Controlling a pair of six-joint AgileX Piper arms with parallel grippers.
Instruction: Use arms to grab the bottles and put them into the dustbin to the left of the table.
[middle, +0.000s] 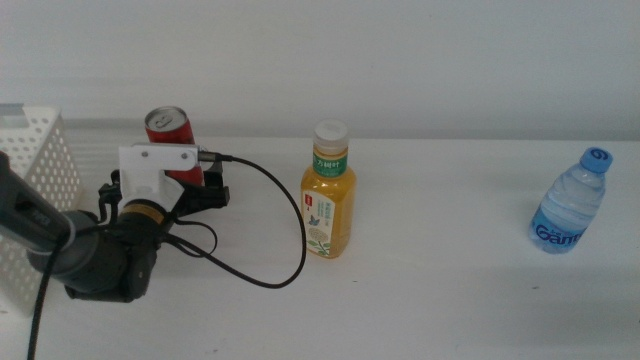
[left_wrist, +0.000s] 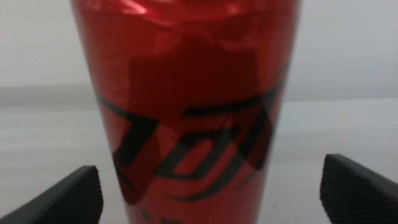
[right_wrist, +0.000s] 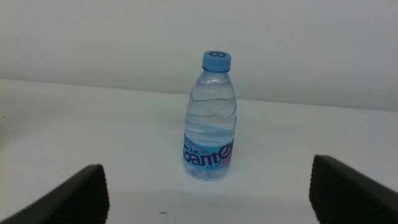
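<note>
Left wrist view: left gripper (left_wrist: 211, 193) jaws apart, straddling upright red can (left_wrist: 186, 106), just beside dustbin (middle: 40, 170); right gripper (right_wrist: 208, 193) apart too.

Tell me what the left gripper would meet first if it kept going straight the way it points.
The red cola can. It stands upright, filling the left wrist view between the open jaws of the left gripper, which do not visibly touch it yet.
</note>
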